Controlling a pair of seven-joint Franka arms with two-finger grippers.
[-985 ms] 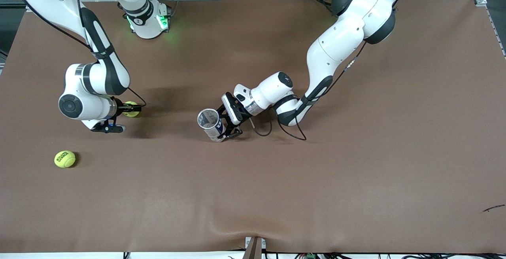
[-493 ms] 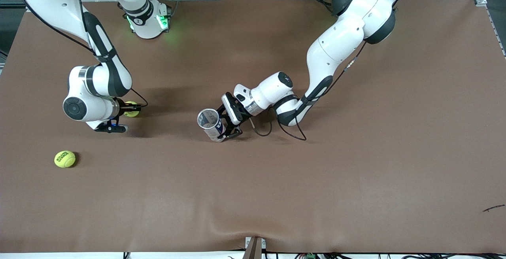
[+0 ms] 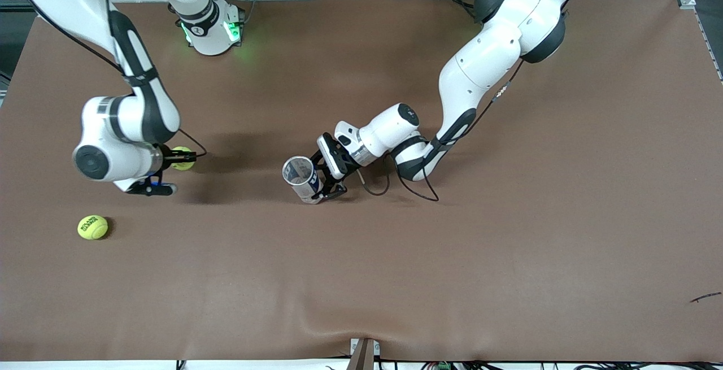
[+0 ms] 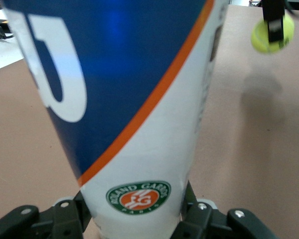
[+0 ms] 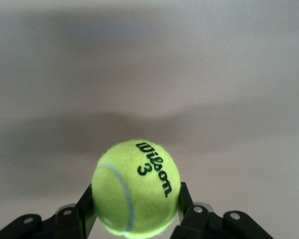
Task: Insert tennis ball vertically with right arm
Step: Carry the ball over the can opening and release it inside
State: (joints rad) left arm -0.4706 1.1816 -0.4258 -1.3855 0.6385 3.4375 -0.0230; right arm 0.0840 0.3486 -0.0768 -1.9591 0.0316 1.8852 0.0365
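**Tennis ball pinched by right gripper**

Front view: tennis ball (image 3: 182, 157) sits clamped in the right gripper (image 3: 179, 159) above the table (image 3: 508, 246); left gripper (image 3: 326, 181) clasps the can (image 3: 301, 178); a second ball (image 3: 92, 227) lies nearer the camera.

Right wrist view: fingers (image 5: 183, 203) squeeze the ball.

Left wrist view: can fills the jaws.

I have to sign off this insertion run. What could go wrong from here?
1. The right gripper pinches the ball only at its lower sides; it might slip out in transit.
2. The can in the left gripper leans, so a vertical drop may clip its rim.
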